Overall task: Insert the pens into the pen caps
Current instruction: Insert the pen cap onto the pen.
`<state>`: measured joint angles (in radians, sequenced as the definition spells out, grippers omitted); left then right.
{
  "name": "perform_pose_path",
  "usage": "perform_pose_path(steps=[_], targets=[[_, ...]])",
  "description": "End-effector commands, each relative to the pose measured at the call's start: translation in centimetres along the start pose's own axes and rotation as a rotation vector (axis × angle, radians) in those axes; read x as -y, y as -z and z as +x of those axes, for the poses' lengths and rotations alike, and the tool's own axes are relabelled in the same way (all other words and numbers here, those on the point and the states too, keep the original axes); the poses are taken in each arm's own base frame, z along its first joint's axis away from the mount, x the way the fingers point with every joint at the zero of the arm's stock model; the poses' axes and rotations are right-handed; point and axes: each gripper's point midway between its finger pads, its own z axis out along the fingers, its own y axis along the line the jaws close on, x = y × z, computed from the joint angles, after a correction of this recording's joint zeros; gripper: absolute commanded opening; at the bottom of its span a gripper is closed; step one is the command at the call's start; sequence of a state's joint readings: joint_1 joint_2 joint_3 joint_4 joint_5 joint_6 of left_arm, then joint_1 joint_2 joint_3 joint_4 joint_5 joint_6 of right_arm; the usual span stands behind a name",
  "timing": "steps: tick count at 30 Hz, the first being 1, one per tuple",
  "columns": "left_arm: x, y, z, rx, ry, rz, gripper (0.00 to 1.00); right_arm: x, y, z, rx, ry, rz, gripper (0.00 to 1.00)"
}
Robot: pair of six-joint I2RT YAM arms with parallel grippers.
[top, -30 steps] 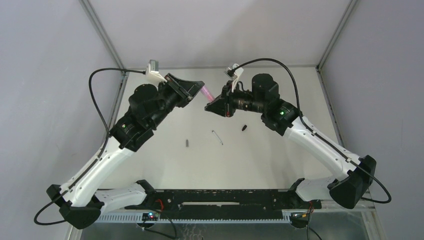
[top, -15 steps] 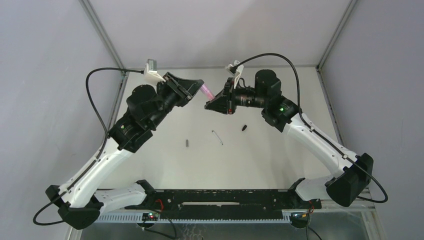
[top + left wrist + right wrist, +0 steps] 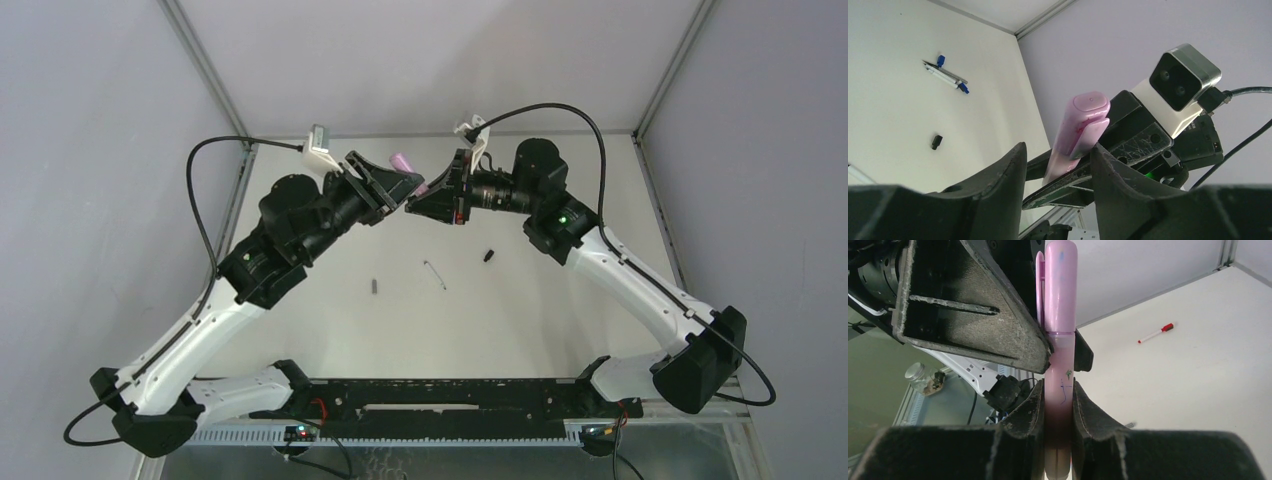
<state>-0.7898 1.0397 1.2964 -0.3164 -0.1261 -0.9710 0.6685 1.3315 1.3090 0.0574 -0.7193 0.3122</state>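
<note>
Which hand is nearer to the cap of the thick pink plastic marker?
Left. The left hand stands open, one finger on each side of the clipped pink plastic cap; the right hand grips the thick pink marker lower, on its barrel.

A stick pen [image 3: 434,274] lies on the table [image 3: 520,320] between left cap [image 3: 373,286] and right cap [image 3: 489,255], marker [image 3: 403,161] behind.

A: Where's the pink marker [image 3: 1060,385]?
B: Pinched by its barrel in my right gripper [image 3: 1058,390], pink cap [image 3: 1061,285] seated on its far end.
A: Others?
B: 1 red pen [image 3: 1156,333], 1 blue-and-white pen [image 3: 945,75], both lying flat.
</note>
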Motion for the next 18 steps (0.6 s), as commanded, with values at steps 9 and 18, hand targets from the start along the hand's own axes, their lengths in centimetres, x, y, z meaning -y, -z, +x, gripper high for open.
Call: perform_pose_path(steps=[9, 18], targets=[[2.0, 3.7, -0.4, 0.008, -0.151, 0.16, 0.69, -2.0, 1.9, -2.4, 0.079, 0.009, -0.071, 0.0], [4.2, 8.3, -1.7, 0.134, -0.381, 0.382, 1.0, -3.2, 3.4, -1.5, 0.065, -0.021, -0.135, 0.0]])
